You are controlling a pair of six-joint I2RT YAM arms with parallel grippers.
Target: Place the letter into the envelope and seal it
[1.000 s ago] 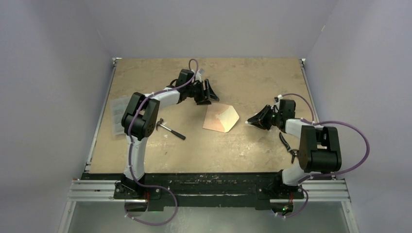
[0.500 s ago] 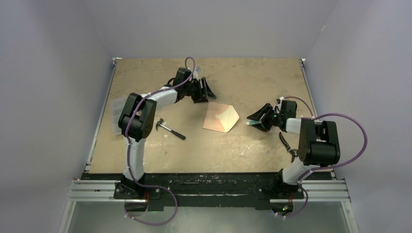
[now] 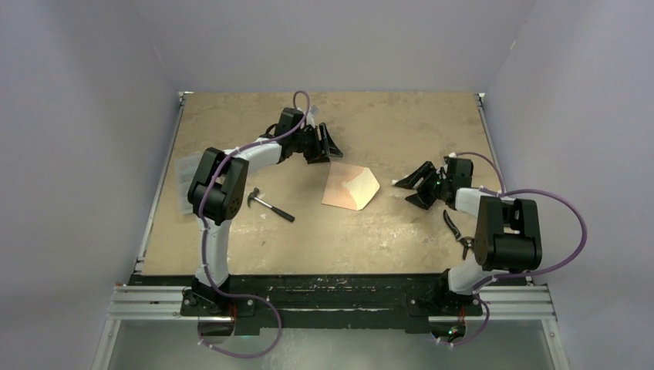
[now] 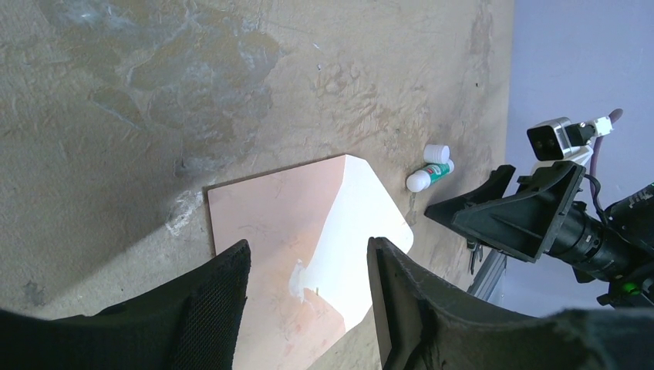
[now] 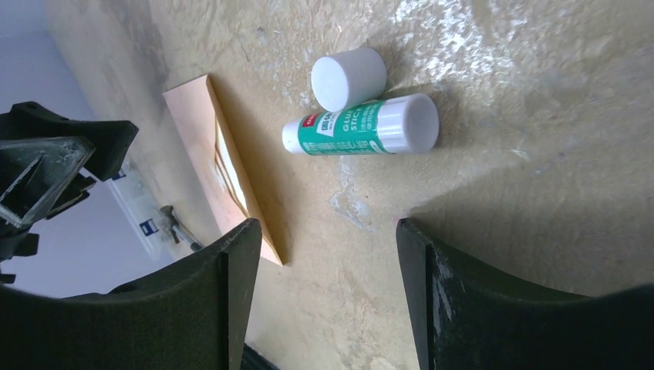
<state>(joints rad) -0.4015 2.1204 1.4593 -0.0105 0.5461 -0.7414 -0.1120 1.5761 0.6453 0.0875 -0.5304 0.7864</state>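
Observation:
The salmon-pink envelope (image 3: 343, 191) lies flat mid-table, its flap (image 3: 367, 185) open toward the right, pale inner face up. The left wrist view shows the envelope (image 4: 266, 223) and flap (image 4: 366, 220) right under my left gripper (image 4: 308, 254). The letter is not visible as a separate sheet. My left gripper (image 3: 333, 154) hovers open just behind the envelope, holding nothing. My right gripper (image 3: 407, 193) is open to the envelope's right. A green-and-white glue stick (image 5: 362, 127) and its loose white cap (image 5: 347, 77) lie on the table ahead of the right gripper (image 5: 328, 231).
A small hammer (image 3: 270, 206) lies left of the envelope. Dark pliers (image 3: 456, 231) rest near the right arm's base. A clear plastic sheet (image 3: 185, 177) sits at the table's left edge. Grey walls enclose the table.
My right gripper has opened wide, leaving the glue stick on the table. The left gripper has moved slightly away from the envelope.

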